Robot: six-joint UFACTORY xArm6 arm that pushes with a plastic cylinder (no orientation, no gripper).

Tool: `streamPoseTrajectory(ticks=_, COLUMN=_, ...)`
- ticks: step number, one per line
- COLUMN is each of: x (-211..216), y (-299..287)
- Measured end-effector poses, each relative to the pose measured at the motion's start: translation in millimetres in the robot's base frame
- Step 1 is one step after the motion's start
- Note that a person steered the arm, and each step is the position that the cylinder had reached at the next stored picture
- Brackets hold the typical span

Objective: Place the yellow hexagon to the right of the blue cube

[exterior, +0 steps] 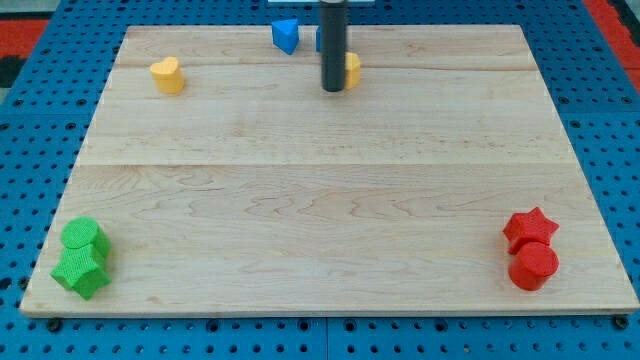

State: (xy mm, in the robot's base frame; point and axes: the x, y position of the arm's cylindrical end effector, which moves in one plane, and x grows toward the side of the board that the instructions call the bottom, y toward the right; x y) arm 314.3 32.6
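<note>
My tip (333,89) moves low over the board near the view's top centre. The yellow hexagon (353,70) sits just right of the rod, touching or nearly touching it, and is partly hidden behind it. A blue block (319,38) shows only as a sliver at the rod's left edge, above the hexagon; its shape cannot be made out. Another blue block (286,35), wedge-like, sits a little further left at the board's top edge.
A yellow heart (168,75) lies at the upper left. Two green blocks (83,257) sit together at the bottom left corner. A red star (529,227) and a red cylinder (533,266) sit together at the bottom right. The wooden board (320,200) lies on a blue pegboard.
</note>
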Motion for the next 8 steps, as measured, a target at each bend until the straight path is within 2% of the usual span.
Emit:
streamPoseTrajectory(ticks=1, x=0, y=15)
streamPoseTrajectory(ticks=2, x=-6, y=-18)
streamPoseTrajectory(ticks=3, x=-20, y=-24)
streamPoseTrajectory(ticks=5, x=-26, y=43)
streamPoseTrajectory(ticks=6, x=-30, y=5)
streamPoseTrajectory(ticks=8, x=-42, y=72)
